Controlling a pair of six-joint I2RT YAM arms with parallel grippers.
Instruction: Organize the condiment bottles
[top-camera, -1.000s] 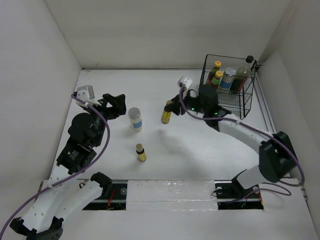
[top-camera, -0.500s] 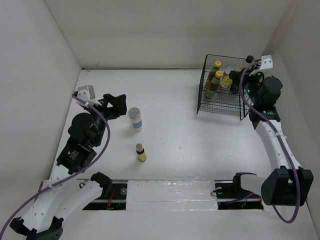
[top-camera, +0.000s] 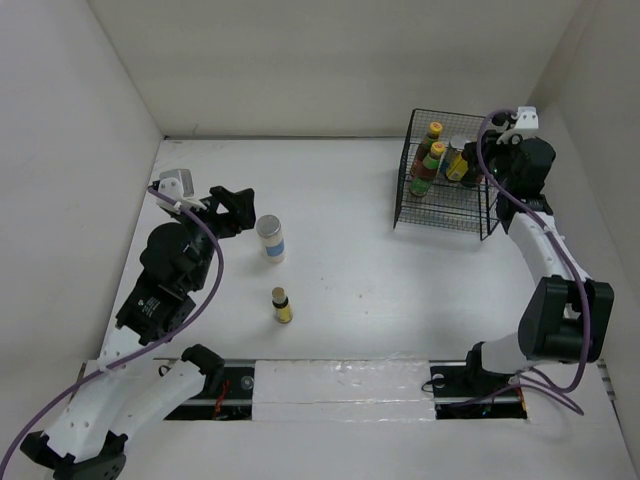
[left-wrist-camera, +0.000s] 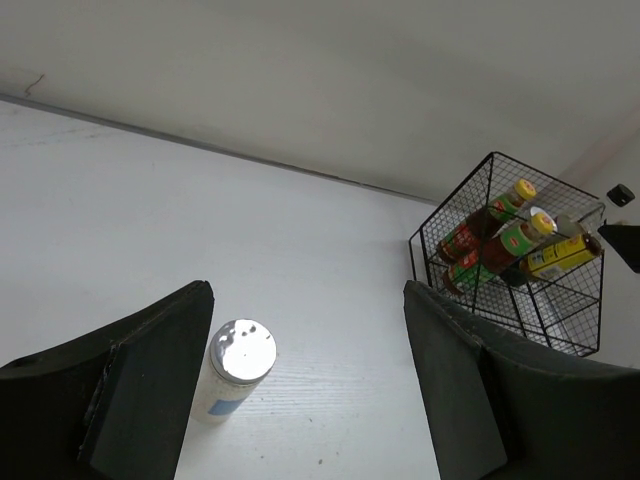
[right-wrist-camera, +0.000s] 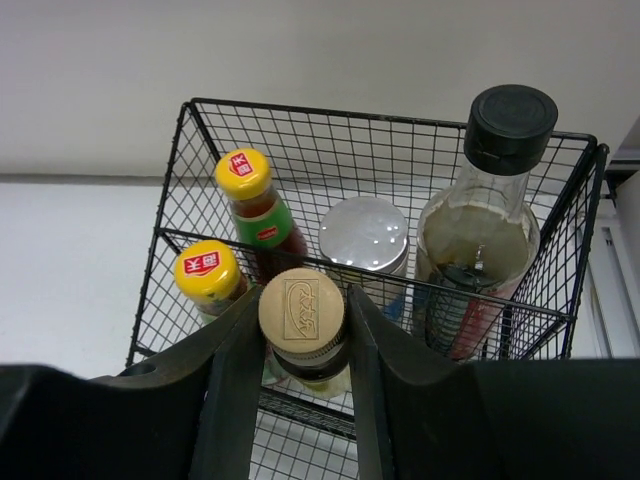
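in black wire basket (top-camera: 445, 215) four bottles (right-wrist-camera: 243, 175); tiny gold-capped bottle (right-wrist-camera: 302, 325) clamped in right gripper (right-wrist-camera: 303, 300); white silver-lidded jar (top-camera: 270, 238), tiny yellow-labelled bottle (top-camera: 283, 306) waiting mid-table; left gripper (left-wrist-camera: 308, 330) apart.

A silver-lidded jar (top-camera: 269, 238) and a tiny yellow-labelled bottle (top-camera: 283, 305) stand on the table (top-camera: 380, 280), outside the basket (top-camera: 440, 212).

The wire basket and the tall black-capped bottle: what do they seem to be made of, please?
The basket looks like thin metal wire, coated matt black: an open grid. The tall bottle seems clear glass or hard plastic, glossy, with its contents showing through; its cap looks black plastic.
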